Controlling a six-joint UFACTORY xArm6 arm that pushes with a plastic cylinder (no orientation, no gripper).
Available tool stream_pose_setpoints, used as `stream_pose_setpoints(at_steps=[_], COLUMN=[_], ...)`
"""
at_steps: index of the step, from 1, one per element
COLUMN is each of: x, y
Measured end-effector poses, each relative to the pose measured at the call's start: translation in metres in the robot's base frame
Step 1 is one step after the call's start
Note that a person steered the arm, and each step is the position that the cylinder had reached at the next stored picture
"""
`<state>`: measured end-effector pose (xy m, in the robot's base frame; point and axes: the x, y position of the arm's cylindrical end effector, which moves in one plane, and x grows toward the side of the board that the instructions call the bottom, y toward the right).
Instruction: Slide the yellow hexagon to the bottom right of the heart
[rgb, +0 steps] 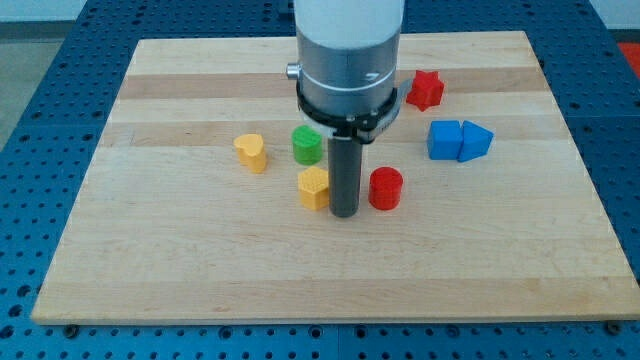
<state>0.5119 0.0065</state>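
1. Camera view shows one wooden board on a blue perforated bench, with the arm's grey housing coming down from the view's top and ending in a dark rod.
2. My tip rests on the board just right of the yellow hexagon, touching it or very nearly so; the red cylinder sits close on the tip's other side.
3. No claw exists on this rig, so there is nothing to open, close or grip with; the rod only pushes.
4. The yellow heart lies to the left and slightly farther from the camera than the hexagon, with a clear gap between them.
5. The green cylinder stands just beyond the hexagon, near but apparently apart from it.
6. Farther right, a red star-like block and two touching blue blocks sit well away from the action.
7. Judging progress: the hexagon already sits near and right of the heart, so the goal looks largely met; at most a small leftward nudge would bring it closer to the heart's near-right corner.
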Motion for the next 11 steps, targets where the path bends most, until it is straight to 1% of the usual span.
stream_pose_setpoints(at_steps=[1,2,3,7,10,11], x=[0.014,0.009,-0.010,-0.019,-0.017,-0.003], y=[-0.008,-0.009,-0.010,-0.026,-0.055,-0.038])
